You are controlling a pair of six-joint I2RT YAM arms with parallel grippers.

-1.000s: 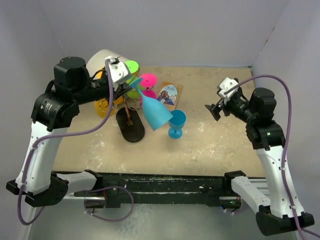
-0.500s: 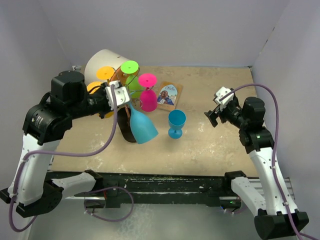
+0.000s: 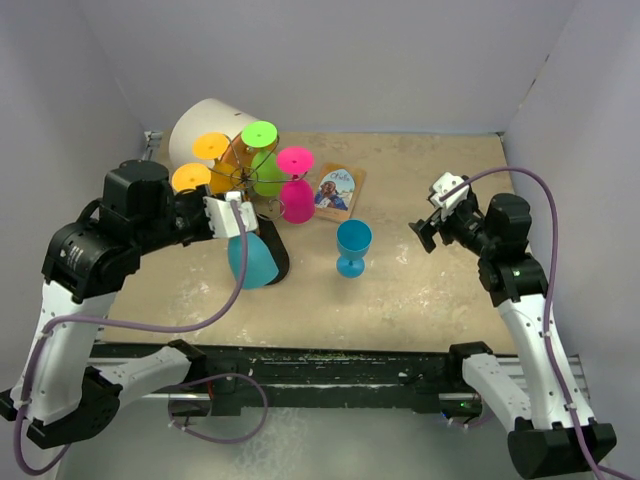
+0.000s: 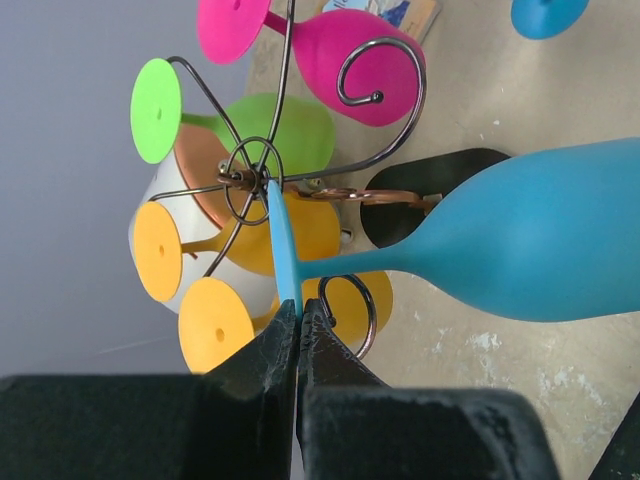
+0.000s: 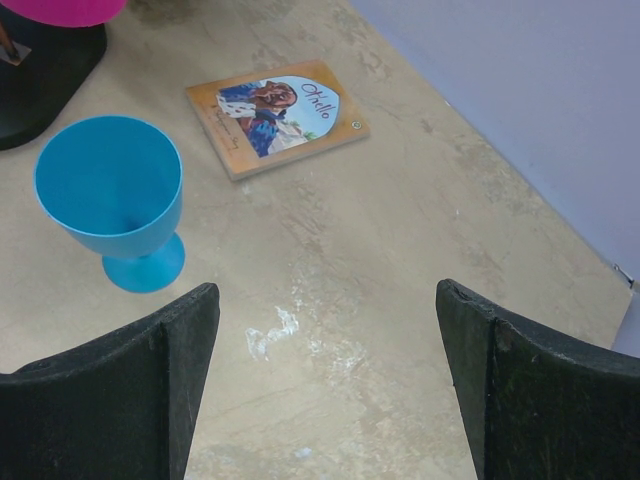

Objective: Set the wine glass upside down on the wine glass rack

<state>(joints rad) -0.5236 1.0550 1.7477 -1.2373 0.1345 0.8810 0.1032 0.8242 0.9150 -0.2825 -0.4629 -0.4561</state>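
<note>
My left gripper (image 3: pixel 234 211) (image 4: pixel 298 310) is shut on the rim of the flat foot of a blue wine glass (image 3: pixel 250 260) (image 4: pixel 540 245). The glass hangs bowl down, its stem beside a curled arm of the wine glass rack (image 3: pixel 245 179) (image 4: pixel 252 180). The foot's edge reaches up to the rack's centre hub. The rack is thin dark wire on a black oval base (image 3: pixel 274 252). It carries orange, green and pink glasses upside down. My right gripper (image 3: pixel 425 228) (image 5: pixel 325 360) is open and empty over bare table at the right.
A short blue goblet (image 3: pixel 352 246) (image 5: pixel 110 190) stands upright right of the rack. A small book (image 3: pixel 337 189) (image 5: pixel 275 115) lies flat behind it. A white cylinder (image 3: pixel 203 123) lies behind the rack at the back left. Walls close in on three sides.
My left gripper has moved down and toward the near left with the blue glass; its bowl swung from slanting right to hanging down. My right arm moved down slightly.
</note>
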